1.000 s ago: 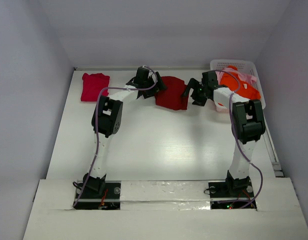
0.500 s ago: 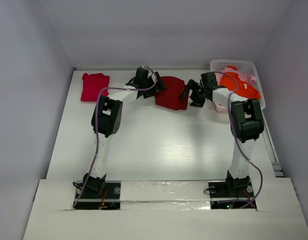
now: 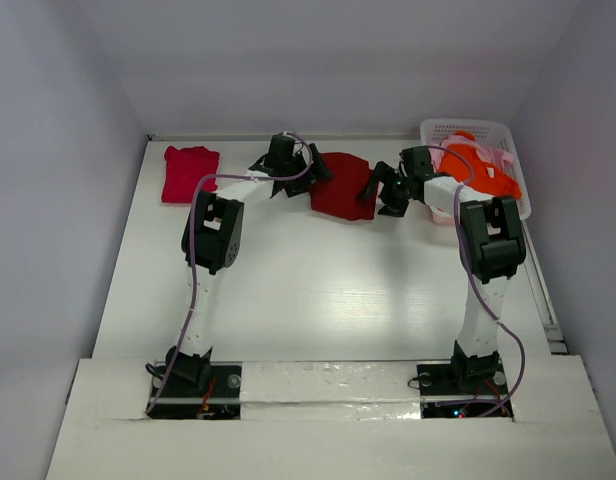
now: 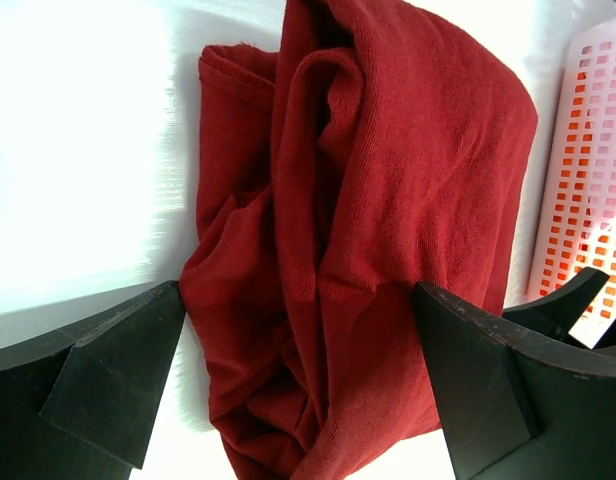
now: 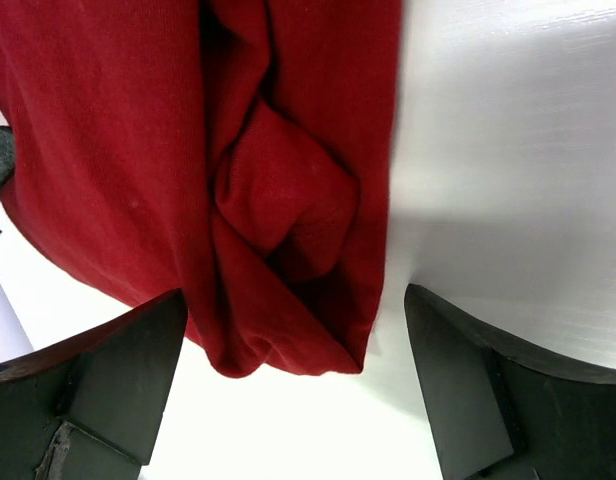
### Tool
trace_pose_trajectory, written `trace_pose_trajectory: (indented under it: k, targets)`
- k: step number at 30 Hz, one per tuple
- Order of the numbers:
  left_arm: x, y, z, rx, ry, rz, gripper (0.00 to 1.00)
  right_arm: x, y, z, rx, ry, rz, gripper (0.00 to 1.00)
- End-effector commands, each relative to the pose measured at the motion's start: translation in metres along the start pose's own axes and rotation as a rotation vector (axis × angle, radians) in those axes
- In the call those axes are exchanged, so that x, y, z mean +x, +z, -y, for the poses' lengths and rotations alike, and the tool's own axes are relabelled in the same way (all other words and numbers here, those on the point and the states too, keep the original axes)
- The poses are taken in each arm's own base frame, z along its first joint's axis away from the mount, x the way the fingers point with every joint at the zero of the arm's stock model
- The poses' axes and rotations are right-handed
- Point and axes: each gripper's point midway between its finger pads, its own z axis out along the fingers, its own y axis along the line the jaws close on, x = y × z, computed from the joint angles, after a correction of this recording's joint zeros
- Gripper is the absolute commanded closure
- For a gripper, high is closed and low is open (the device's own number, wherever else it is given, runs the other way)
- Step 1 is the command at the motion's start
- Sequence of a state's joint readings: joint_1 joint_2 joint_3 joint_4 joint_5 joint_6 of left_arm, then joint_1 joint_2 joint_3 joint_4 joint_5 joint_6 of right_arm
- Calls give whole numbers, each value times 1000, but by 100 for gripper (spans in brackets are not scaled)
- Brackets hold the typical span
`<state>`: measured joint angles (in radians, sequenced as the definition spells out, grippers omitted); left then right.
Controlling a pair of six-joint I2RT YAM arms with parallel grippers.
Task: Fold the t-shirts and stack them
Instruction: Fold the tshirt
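Note:
A crumpled dark red t-shirt lies at the far middle of the table. My left gripper is open at its left edge; in the left wrist view the shirt bunches between the wide-apart fingers. My right gripper is open at the shirt's right edge; in the right wrist view a corner of the shirt lies between the fingers. A folded crimson-pink t-shirt lies at the far left. An orange t-shirt and a pale pink t-shirt sit in the basket.
The white lattice basket stands at the far right corner, and its wall shows in the left wrist view. White walls enclose the table at the back and both sides.
My right gripper has come down a little at the dark red shirt's right edge. The left gripper and the shirts have barely moved.

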<state>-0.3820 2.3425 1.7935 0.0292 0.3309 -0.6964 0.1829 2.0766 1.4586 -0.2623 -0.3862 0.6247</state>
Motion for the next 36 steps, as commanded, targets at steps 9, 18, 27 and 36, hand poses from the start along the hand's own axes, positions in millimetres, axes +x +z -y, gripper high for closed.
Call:
trace_pose_trajectory:
  k: [9,18,27,36]
  targets:
    - [-1,2,-1,15,-4,-7,1,-10,2,-17,-66,-6,10,7]
    - [0,8,1,34,-24,-11,1,-10,4,-24,-109,1,7,11]
    - [1,12,2,51,-35,-14,1,-10,6,-25,-122,-1,7,12]
    - [4,10,-4,32,-32,-12,1,-11,1,-18,-65,18,20,13]
